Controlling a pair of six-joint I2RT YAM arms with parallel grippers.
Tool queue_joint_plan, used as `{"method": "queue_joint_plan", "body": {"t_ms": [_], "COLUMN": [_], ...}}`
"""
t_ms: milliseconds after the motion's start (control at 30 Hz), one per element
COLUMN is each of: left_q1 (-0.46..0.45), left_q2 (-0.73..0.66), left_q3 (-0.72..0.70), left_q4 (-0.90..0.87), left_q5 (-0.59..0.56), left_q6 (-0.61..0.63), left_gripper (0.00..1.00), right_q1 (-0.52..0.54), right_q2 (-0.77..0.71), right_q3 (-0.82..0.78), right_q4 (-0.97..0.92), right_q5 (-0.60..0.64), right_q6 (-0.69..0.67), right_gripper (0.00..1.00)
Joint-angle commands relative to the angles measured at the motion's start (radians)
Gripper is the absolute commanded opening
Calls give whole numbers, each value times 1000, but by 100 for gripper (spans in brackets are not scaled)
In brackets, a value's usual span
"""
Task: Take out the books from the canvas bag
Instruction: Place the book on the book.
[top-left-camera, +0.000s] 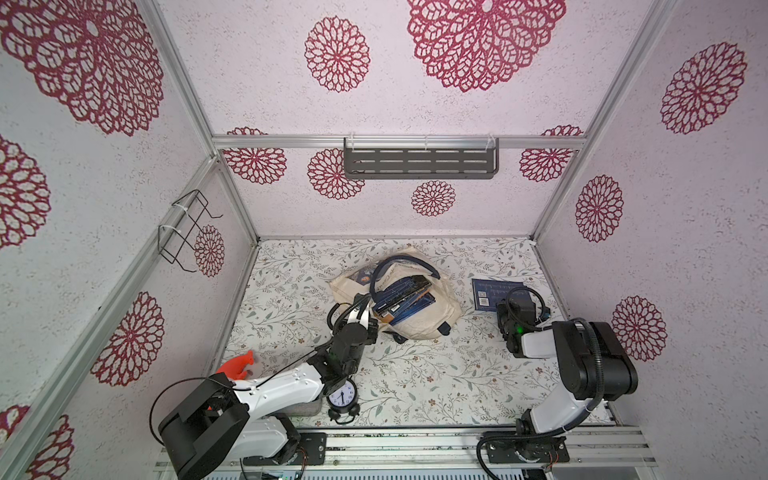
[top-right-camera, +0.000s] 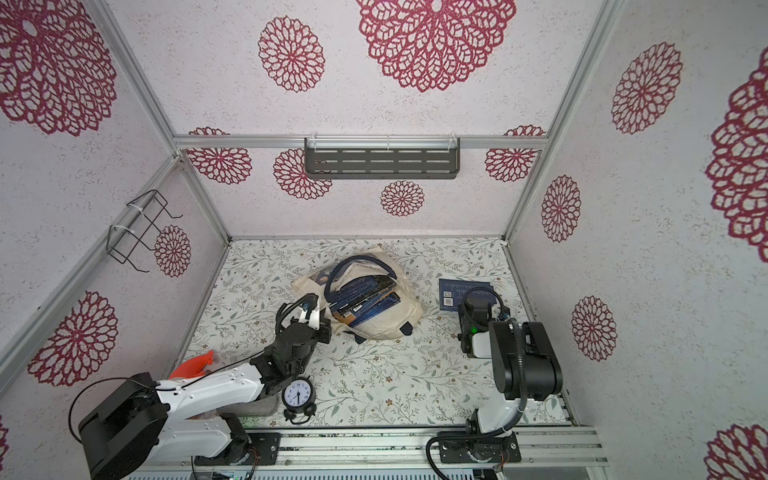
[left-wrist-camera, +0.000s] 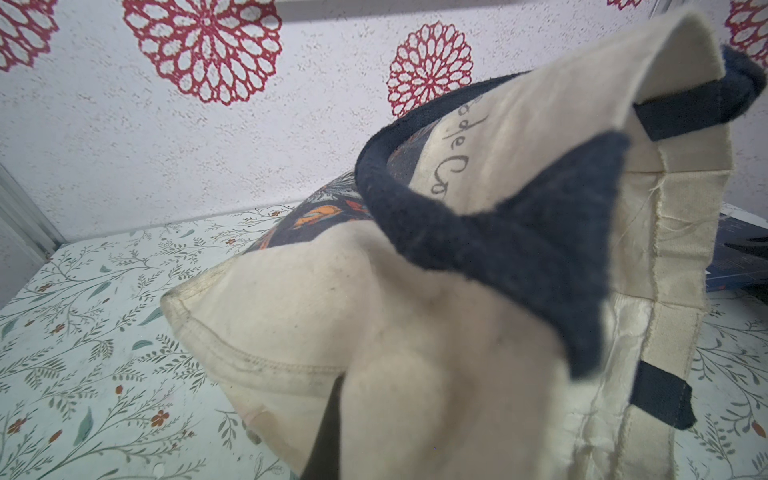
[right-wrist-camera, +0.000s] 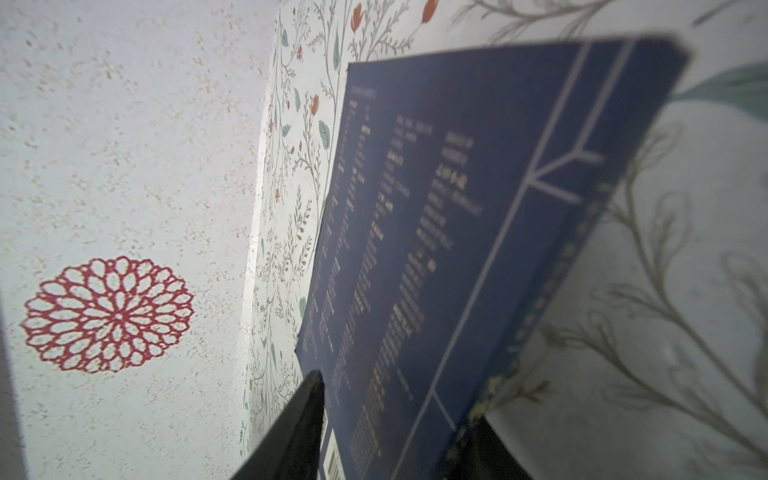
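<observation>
Reading this as the set-down of one book: my right claw (right-wrist-camera: 397, 392) sits low over the far right of the tabletop (top-left-camera: 415, 374). Its jaws are spread around a navy book (top-left-camera: 488, 293) that lies flat there, well apart from the canvas bag (top-left-camera: 432, 322). In the wrist view the fingers stand wide with the cover's face open between them, so I judge nothing is clamped.

My left claw (top-left-camera: 365, 316) is pressed together on the cream cloth at the bag's mouth, pinching it up so the opening shows. The bag slumps mid-tabletop. The rest of the books (top-left-camera: 405, 297) lie stacked in its mouth, mostly navy with one tan edge lowest, only partly clear of the cloth.

Next, I think, the right claw must lift clear of the loose book, cross to the bag and take the top book by an exposed edge. The navy strap handle (top-left-camera: 390, 261) loops over the stack, so the pull should run out beneath it, with my left claw holding the cloth taut.
</observation>
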Motion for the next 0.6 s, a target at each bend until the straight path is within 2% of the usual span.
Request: {"method": "queue_joint_plan", "body": {"t_ms": [0,167,567], "left_q1": [3,4,1], "left_q2": [-5,-8,-6], "left_q3": [33,34,35], "left_q4": [58,58,56], "left_q5": [-2,2,6], "left_q6": [5,5,6], "left_gripper": [0,0,0], "right_q1": [-6,-6,-12], "right_q2": [-21,-40,-20], "right_q3": [39,67,121], "right_q4": [-42,-132,-162], "right_q5": [-35,-39,-7], "right_q6": [-35,-74,-142], "right_gripper": [51,58,62]}}
